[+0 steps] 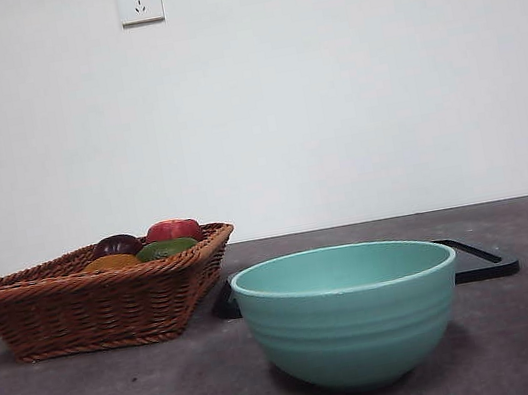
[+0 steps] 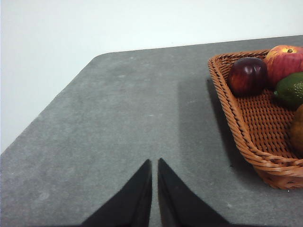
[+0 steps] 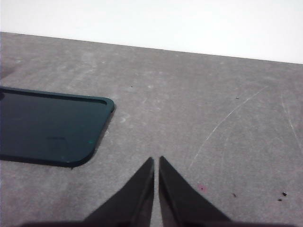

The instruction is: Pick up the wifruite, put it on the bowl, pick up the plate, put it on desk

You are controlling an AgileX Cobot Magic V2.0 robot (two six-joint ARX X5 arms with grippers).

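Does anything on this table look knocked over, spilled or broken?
Nothing stands out. The bowl stands upright and looks empty, the fruit sits inside the wicker basket, and the dark plate lies flat on the desk. The only marks are faint scratches, a pink spot and small dark specks on the desk near the right end effector.

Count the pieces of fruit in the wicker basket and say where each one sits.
4, all in the wicker basket: a dark purple fruit and a red apple at the back, a green fruit and the wifruite in front. Others may be hidden below the rim.
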